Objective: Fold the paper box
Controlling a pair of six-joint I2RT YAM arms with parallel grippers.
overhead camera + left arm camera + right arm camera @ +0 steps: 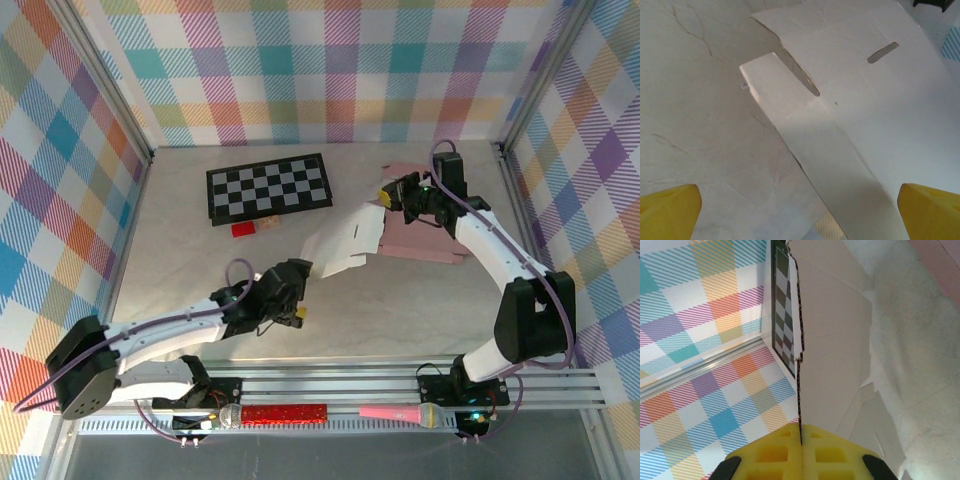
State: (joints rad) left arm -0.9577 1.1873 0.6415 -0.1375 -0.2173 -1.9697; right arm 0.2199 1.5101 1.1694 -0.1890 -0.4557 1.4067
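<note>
Paper box (348,240), an unfolded white card lying mid-table (400,310), has one edge pinched between the closed fingers of the right gripper (801,440). The left gripper (800,214) stands wide and empty over a flap, its yellow fingertips (670,212) cropped by the frame; the card's far edges are also cut off.

Background stuff: a flat black-and-white checkerboard mat (268,187) lies toward the back of the pale marble-look tabletop (400,310). Just in front of its near left edge there's a small red block (242,229) and a little tan wooden block (268,222), side by side. A flat pink sheet (425,243) lies over on the right. Pastel plaid cloth walls (300,60) wrap three sides. On the metal rail (350,385) at the near edge lie a red glittery microphone (285,412) and a pink microphone (395,412), tails facing each other, heads pointing outward
</note>
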